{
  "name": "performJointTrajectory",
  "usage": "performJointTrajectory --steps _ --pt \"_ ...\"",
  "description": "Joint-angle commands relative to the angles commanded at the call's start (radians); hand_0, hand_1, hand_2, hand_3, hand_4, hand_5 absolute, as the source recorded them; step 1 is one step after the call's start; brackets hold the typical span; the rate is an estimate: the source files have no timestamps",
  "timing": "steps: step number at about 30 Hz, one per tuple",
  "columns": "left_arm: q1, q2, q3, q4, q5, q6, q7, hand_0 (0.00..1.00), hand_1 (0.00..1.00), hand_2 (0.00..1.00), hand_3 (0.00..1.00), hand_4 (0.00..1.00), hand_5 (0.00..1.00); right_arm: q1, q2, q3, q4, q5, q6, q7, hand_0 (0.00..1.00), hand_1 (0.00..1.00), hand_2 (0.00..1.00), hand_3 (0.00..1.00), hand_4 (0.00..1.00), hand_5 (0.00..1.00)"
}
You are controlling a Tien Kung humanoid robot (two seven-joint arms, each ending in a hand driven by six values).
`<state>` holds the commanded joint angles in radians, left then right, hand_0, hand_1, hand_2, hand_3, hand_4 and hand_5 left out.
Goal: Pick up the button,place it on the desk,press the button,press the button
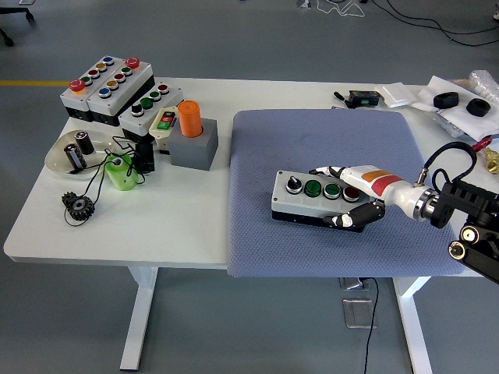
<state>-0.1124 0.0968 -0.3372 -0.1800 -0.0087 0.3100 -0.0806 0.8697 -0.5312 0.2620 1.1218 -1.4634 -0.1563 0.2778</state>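
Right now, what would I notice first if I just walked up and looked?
First, the robot's right hand gripping a grey button box in the middle of the blue-grey mat. The box has a black knob, two green buttons and a red one. Next, at the table's far left, the bright orange cylinder beside more button boxes.
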Motion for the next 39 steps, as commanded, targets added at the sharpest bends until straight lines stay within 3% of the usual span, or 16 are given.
performJointTrajectory --steps 1,6,7,12,13,18,19,24,25,29,30,36,37,39 --pt "0.0 0.0 0.0 0.0 0.0 0.0 0.0 0.672 0.729 0.734 0.542 0.385 0.998 0.002 0.001 -0.002 -0.001 -0.004 -0.001 0.002 0.037 0.032 0.25 0.438 0.459 0.074" --pt "-0.001 0.001 0.007 0.0 -0.007 0.0 -0.002 0.672 0.729 0.734 0.542 0.385 0.998 0.033 0.014 -0.037 -0.022 -0.083 0.008 0.024 0.037 0.032 0.25 0.438 0.459 0.074" --pt "-0.002 0.001 0.005 0.0 -0.005 0.0 -0.001 0.672 0.729 0.734 0.542 0.384 0.998 0.035 0.017 -0.041 -0.027 -0.089 0.01 0.027 0.11 0.137 0.342 0.487 0.482 0.072" --pt "-0.001 0.0 0.007 0.0 -0.008 0.0 -0.002 0.672 0.729 0.734 0.542 0.384 0.998 0.034 0.024 -0.041 -0.043 -0.101 0.021 0.027 0.11 0.137 0.342 0.487 0.482 0.072" --pt "-0.001 0.0 0.003 0.0 -0.004 0.0 -0.001 0.673 0.729 0.733 0.543 0.384 0.998 0.033 0.025 -0.04 -0.046 -0.103 0.024 0.027 0.151 0.19 0.367 0.503 0.552 0.075" --pt "-0.001 0.0 -0.002 0.0 0.001 0.001 0.0 0.673 0.729 0.733 0.543 0.384 0.998 0.032 0.022 -0.028 -0.055 -0.117 0.055 0.016 0.151 0.19 0.367 0.503 0.552 0.075" --pt "0.0 -0.001 -0.003 0.0 0.002 0.001 0.001 0.672 0.729 0.733 0.543 0.382 0.998 0.032 0.021 -0.026 -0.055 -0.123 0.066 0.01 0.29 0.338 0.463 0.663 0.698 0.147" --pt "0.001 0.0 -0.001 0.0 0.001 0.0 0.0 0.672 0.729 0.733 0.543 0.382 0.998 0.033 0.015 -0.014 -0.058 -0.155 0.094 -0.011 0.29 0.338 0.463 0.663 0.698 0.147" --pt "0.001 -0.001 -0.002 0.0 0.001 0.0 0.0 0.671 0.729 0.733 0.542 0.383 0.998 0.033 0.014 -0.013 -0.059 -0.155 0.096 -0.012 0.357 0.373 0.547 0.781 0.776 0.246" --pt "0.001 0.0 0.0 0.0 0.001 0.0 0.0 0.671 0.729 0.733 0.542 0.383 0.998 0.034 0.011 -0.012 -0.06 -0.164 0.101 -0.017 0.357 0.373 0.547 0.781 0.776 0.246" --pt "0.001 0.0 -0.002 0.0 0.003 0.0 0.0 0.671 0.728 0.733 0.541 0.382 0.998 0.032 0.01 -0.009 -0.058 -0.165 0.106 -0.019 0.434 0.457 0.637 0.884 0.807 0.287" --pt "0.002 0.0 -0.009 0.0 0.007 0.0 0.0 0.671 0.728 0.733 0.541 0.382 0.998 0.017 0.003 0.028 -0.05 -0.153 0.125 -0.027 0.434 0.457 0.637 0.884 0.807 0.287" --pt "0.002 0.0 -0.01 0.0 0.009 0.001 0.0 0.671 0.729 0.733 0.542 0.383 0.998 0.017 0.002 0.033 -0.049 -0.151 0.127 -0.028 0.602 0.596 0.771 0.998 0.846 0.308" --pt "0.002 0.0 -0.008 0.0 0.008 0.0 0.0 0.671 0.729 0.733 0.542 0.383 0.998 0.016 0.0 0.043 -0.047 -0.148 0.132 -0.031 0.602 0.596 0.771 0.998 0.846 0.308"
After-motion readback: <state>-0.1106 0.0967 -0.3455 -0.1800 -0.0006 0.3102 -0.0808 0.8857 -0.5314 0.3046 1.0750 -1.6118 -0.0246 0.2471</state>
